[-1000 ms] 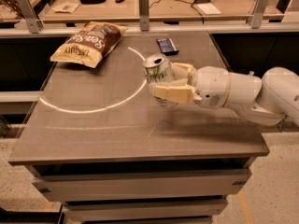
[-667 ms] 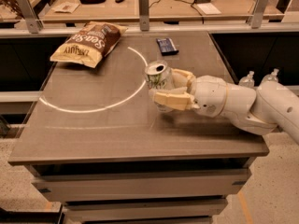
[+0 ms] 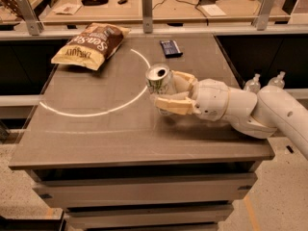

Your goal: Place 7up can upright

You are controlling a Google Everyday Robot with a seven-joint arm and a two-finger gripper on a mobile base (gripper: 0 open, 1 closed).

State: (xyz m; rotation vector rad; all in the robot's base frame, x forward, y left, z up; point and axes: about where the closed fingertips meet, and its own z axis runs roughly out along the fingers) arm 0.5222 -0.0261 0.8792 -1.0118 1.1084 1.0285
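7up can (image 3: 159,82) sat clamped between the two fingers of the gripper (image 3: 164,89), one finger on the near side and one on the far. It stood roughly upright with its silver top and open mouth facing up.

Change over the last second: gripper and can had come down a little toward the table (image 3: 144,138) and drifted slightly nearer the camera. The arm behind them had swung, so it now reached in from lower on the right. The can's attitude looked the same throughout. Judged as the lowering stage of the placement, with release still to come. The can's base showed below the near finger, but could not tell whether it had touched down.

Can and gripper were over the table surface, just outside the white arc (image 3: 91,113) that curved off ahead of the fingertips.

Writing: nothing legible on the can, only pale metal with greenish marking. The chip bag (image 3: 91,44), well ahead of the fingertips and to the far side, showed large letters reading "Sea Sa…". Its smaller line was too garbled to read. A dark flat packet (image 3: 171,48) lay just beyond the gripper, with no readable label.
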